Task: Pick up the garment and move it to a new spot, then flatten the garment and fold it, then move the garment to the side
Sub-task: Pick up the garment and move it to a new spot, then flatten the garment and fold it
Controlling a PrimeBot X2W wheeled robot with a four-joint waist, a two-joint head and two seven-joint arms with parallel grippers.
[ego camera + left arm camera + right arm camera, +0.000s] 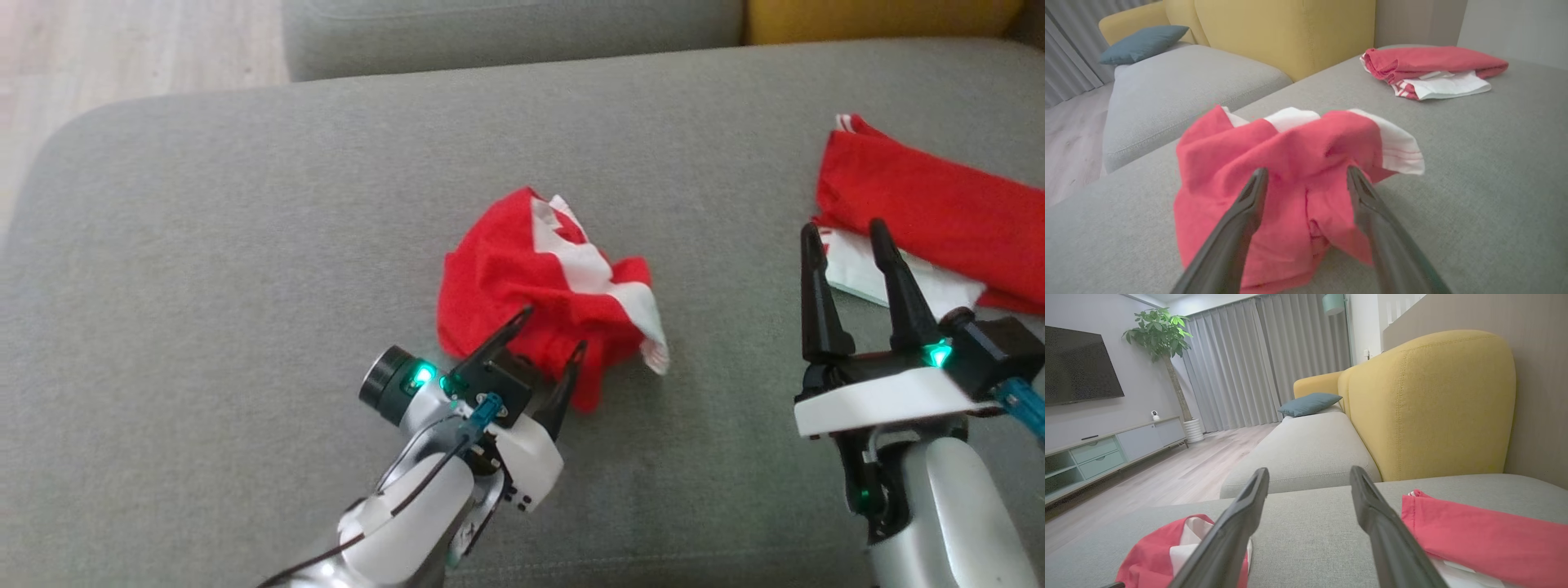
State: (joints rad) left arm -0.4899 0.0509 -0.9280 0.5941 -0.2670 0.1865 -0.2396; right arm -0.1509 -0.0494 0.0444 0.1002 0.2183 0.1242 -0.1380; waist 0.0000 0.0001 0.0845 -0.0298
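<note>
Left claw (pixel 555 327) spread wide, gripping nothing, straddling near edge of crumpled red-and-white cloth garment (pixel 506 278) on grey sofa cushion (pixel 245 245); right claw (pixel 843 226) likewise splayed, empty, well right of it.

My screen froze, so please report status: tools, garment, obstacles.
Left tool open at the crumpled garment, no grip. Right tool open, empty. Second red cloth by right tool, apart from garment.

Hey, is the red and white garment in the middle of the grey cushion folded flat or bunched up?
Bunched up: the garment sits in a crumpled heap, its white edge sticking out, not laid flat.
</note>
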